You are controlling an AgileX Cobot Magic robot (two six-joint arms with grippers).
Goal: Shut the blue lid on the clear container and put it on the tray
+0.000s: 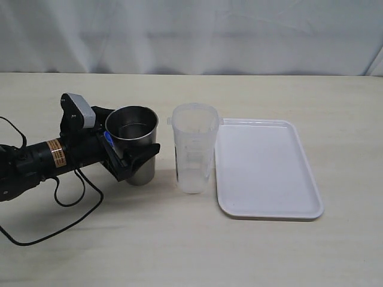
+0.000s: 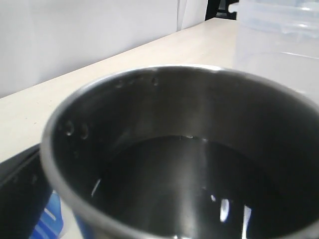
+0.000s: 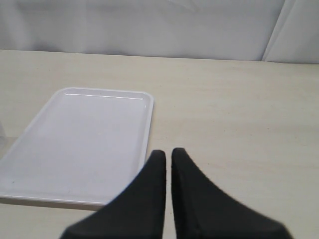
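On the table, seen from the exterior view, my left gripper [image 1: 127, 139] lies low with its dark fingers [image 1: 142, 156] on either side of the steel cup [image 1: 133, 143], one in front of it and one behind. A bit of the blue lid [image 1: 108, 138] shows between those fingers, back toward my palm and against the cup's wall. I cannot tell whether the fingers press on anything. Just past the fingertips stands the clear container [image 1: 194, 146], upright, open at the top, its see-through wall showing printed marks. Touching it or just beside it on the far side lies the tray [image 1: 266, 179], flat on the table [image 1: 191, 251]. In my left wrist view the steel cup [image 2: 199, 164] fills nearly everything; its inside shows dark metal with a few bright glints. The blue lid [image 2: 49, 223] peeks out beside my finger [image 2: 15, 194], below the cup's rim, and the clear container [image 2: 279, 25] rises just beyond the cup. In my right wrist view the right gripper [image 3: 168, 159] has its two fingers [image 3: 149, 199] almost together, a thin gap between them and nothing in it. The tray [image 3: 84, 144] lies ahead of the fingertips and off to one side.
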